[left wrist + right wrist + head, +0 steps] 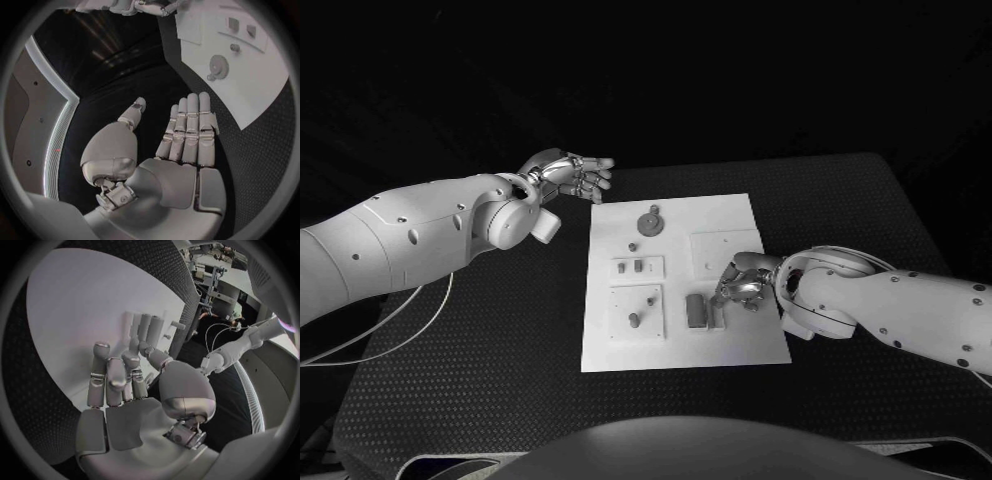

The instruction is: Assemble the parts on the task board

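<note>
Right hand touching a grey part on the task board

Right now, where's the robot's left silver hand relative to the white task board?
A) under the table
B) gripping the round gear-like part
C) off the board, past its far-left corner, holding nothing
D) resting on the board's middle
C: in the head view the left hand sits beyond the far-left corner of the white task board, fingers spread and holding nothing, while the round gear-like part lies untouched.
</note>
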Available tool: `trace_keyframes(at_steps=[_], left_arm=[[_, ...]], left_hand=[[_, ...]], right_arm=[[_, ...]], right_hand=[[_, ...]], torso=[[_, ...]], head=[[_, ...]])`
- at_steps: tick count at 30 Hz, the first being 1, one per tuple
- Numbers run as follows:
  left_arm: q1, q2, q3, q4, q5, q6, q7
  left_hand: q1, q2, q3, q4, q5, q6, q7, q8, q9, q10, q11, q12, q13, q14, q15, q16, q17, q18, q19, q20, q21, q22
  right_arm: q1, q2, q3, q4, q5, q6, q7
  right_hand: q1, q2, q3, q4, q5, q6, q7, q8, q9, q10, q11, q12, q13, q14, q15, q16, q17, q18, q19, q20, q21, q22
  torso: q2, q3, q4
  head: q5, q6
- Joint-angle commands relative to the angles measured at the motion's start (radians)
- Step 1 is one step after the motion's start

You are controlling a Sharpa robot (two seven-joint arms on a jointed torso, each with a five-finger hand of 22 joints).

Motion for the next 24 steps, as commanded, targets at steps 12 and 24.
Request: trace_keyframes(at_steps=[12,24], left_arm=[[0.001,0.001,0.001,0.002,0.006,0.014,0.006],[0.001,0.002,0.001,0.0,0.006,0.014,0.007]], left_hand=[[-0.004,0.007,0.0,-0.009,-0.006,-0.006,-0.003,-0.003,-0.001,-0.005,0.001,-0.003,-0.001,-0.003,0.001,-0.004,0.001,0.019,-0.008,0.002,-0.001,-0.002],[-0.004,0.007,0.0,-0.01,-0.006,-0.006,-0.002,-0.003,-0.001,-0.006,0.001,-0.003,-0.001,-0.003,0.001,-0.004,0.002,0.019,-0.008,0.002,-0.001,-0.002]], right_arm=[[-0.008,-0.009,-0.007,-0.008,-0.043,0.04,-0.043],[-0.009,-0.024,-0.007,0.001,-0.034,-0.056,0.068]], right_hand=[[0.003,-0.01,-0.001,-0.001,-0.003,0.007,0.0,0.004,0.002,0.002,-0.004,0.005,0.002,0.005,0.0,0.007,0.001,0.02,-0.005,0.002,0.008,0.021],[-0.015,-0.039,-0.019,0.002,-0.003,0.002,0.002,0.002,0.002,0.002,-0.002,0.003,0.0,-0.001,0.001,0.002,-0.012,0.02,-0.006,0.006,0.008,0.019]], torso=[[0.0,0.0005,-0.0006],[0.0,0.0,-0.0002]], head=[[-0.001,0.0],[-0.003,0.0]])
